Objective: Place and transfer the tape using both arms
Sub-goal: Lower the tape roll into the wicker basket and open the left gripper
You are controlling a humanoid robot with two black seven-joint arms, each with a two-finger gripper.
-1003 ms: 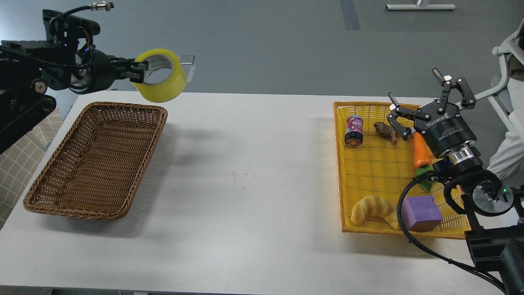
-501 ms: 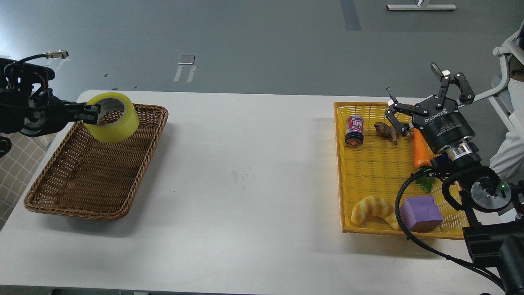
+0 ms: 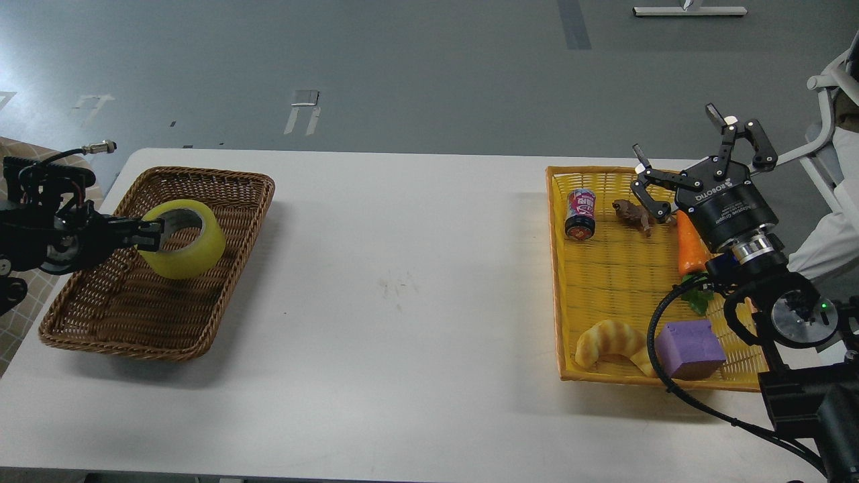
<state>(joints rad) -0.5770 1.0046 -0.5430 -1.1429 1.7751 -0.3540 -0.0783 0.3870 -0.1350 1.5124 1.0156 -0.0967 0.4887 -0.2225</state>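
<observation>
Gripped at its rim by the left tool [image 3: 144, 235], the tape [image 3: 182, 239] is held inside the brown wicker basket [image 3: 221, 282] at the left end of the white bench [image 3: 402, 302]. The tool's fingers are clenched on the roll's wall, one seen reaching into the grey-white core. Whether the roll touches the basket floor cannot be told.

At the right end, the right tool [image 3: 691, 161] is held released, its fingers spread wide above the far right corner of the yellow tray [image 3: 560, 282]. White lettering reading ROBOTIQ is seen on its black body; smaller print on the cylinder below is too small to be read.

In the tray, a can [image 3: 581, 214] with a red and white label is lying near the far left corner; its writing cannot be made out. A small brown figure [image 3: 631, 213] is found beside it, an orange carrot [image 3: 691, 249] just right of that. A croissant [image 3: 611, 342] and a purple block [image 3: 691, 349] are placed at the near edge, side by side.
</observation>
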